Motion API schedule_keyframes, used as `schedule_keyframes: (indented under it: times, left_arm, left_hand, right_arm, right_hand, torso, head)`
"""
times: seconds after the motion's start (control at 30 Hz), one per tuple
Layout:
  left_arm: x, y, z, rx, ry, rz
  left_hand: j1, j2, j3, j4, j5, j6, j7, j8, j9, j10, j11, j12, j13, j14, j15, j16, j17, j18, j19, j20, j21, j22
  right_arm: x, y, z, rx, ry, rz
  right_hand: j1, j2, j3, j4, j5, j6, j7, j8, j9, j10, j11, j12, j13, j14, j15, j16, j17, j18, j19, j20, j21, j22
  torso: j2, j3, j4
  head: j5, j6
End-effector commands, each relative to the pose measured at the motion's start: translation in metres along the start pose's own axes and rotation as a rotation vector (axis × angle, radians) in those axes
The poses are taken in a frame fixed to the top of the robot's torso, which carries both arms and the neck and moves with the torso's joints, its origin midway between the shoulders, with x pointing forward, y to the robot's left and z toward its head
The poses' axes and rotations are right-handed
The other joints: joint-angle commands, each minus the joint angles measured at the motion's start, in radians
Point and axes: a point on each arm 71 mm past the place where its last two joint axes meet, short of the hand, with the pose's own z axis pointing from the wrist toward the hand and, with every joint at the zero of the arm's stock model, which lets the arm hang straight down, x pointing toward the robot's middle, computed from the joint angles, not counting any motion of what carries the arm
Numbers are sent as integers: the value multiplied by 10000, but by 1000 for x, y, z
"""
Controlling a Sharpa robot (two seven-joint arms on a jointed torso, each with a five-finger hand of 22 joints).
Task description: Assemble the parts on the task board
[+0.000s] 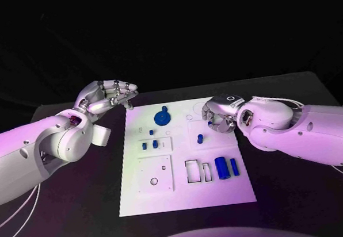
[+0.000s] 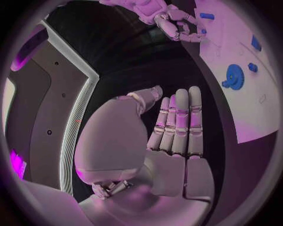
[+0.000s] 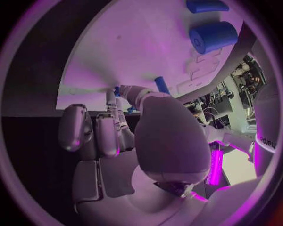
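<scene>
Left hand (image 1: 106,97) hangs over the black table (image 1: 302,92) just off the task board's (image 1: 189,194) far left corner; in its wrist view we see the fingers (image 2: 179,125) straight, side by side, holding nothing. Right hand (image 1: 219,116) sits low over the board's right half, fingers curled down at a small blue peg (image 3: 162,85); we cannot tell if it grips it. On the board: blue gear (image 1: 163,117) near the far edge, small blue pieces (image 1: 148,145) mid-left, blue cylinder (image 1: 222,167) and a slim blue bar (image 1: 235,167) near right.
</scene>
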Motion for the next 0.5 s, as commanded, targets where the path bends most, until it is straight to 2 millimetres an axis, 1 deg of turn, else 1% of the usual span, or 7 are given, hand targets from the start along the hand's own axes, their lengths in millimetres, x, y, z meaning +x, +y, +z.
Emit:
schedule_keyframes:
  times: [0.03,0.07,0.13,0.17,0.4,0.5]
  left_arm:
    - [2,-2,1,104,163,-66]
    - [2,-2,1,105,166,-64]
    - [3,-2,1,104,171,-62]
    - [3,-2,1,104,173,-60]
    - [3,-2,1,99,198,-49]
    - [3,-2,1,89,195,-42]
  left_hand:
    - [-27,91,-58,-5,41,-25,82,-19,-11,-26,38,3,-19,-42,1,-61,-12,140,92,-5,-64,-20]
    - [-27,91,-58,-5,41,-25,82,-19,-11,-26,38,3,-19,-42,1,-61,-12,140,92,-5,-64,-20]
    - [-27,91,-58,-5,41,-25,82,-19,-11,-26,38,3,-19,-42,1,-61,-12,140,92,-5,-64,-20]
    - [-27,91,-58,-5,41,-25,82,-19,-11,-26,38,3,-19,-42,1,-61,-12,140,92,-5,-64,-20]
    - [-22,91,-63,-14,41,-48,93,-31,-16,-46,46,-5,-24,-51,7,-76,-18,139,91,-4,-78,-29]
    - [-20,91,-67,-18,41,-61,99,-37,-19,-57,51,-9,-27,-55,10,-84,-22,139,91,-2,-85,-34]
  right_arm:
    - [15,1,-3,95,521,-188]
    - [15,1,-3,139,503,-216]
    - [16,0,-4,195,482,-269]
    - [16,0,-3,220,481,-294]
    - [21,2,-4,286,559,-455]
    - [22,2,-4,297,583,-489]
  right_hand:
    - [75,229,131,-160,2,1658,-427,124,88,289,-114,172,186,249,-139,56,65,11,122,-59,147,745]
    - [107,300,278,-244,18,1641,-445,166,133,402,-147,215,211,254,-175,54,58,-1,152,-99,198,783]
    - [91,313,358,-279,20,1631,-451,189,159,438,-158,224,223,255,-186,51,53,-4,159,-116,206,795]
    - [90,345,494,-342,24,1605,-464,210,191,540,-185,270,256,256,-210,47,45,-9,174,-143,235,821]
    - [31,359,850,-483,28,1574,-481,260,264,600,-204,288,310,262,-235,45,41,-16,185,-183,264,867]
    - [28,360,878,-494,28,1573,-481,263,269,602,-206,288,314,261,-236,42,36,-14,180,-186,253,864]
  torso:
    - [-2,-7,0]
    - [-2,-8,-1]
    - [2,-8,-4]
    - [3,-7,-2]
    - [9,-3,6]
    - [4,-6,0]
  head:
    - [-11,-5]
    - [-11,-4]
    - [-6,-6]
    - [-5,-8]
    - [-2,-31]
    - [8,-48]
